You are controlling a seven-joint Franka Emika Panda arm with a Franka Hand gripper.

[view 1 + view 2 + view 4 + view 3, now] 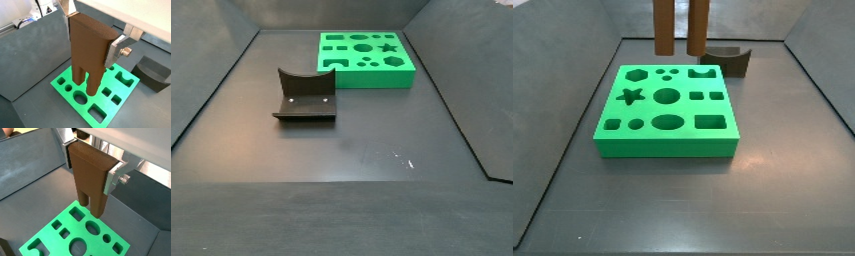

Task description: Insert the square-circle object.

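We see a dark holder (pixel 305 96) resting on the floor, scoop facing up, near the green board (pixel 366 52) — apart from it. The gripper (pixel 92 168) hangs above the board, clamped on a tall brown slab (pixel 88 50) — prongs down.

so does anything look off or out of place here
No: the gripper is shut on the tall brown two-pronged slab, hanging over the green board. The square-circle object, the piece meant for insertion, is that slab, held above the board.
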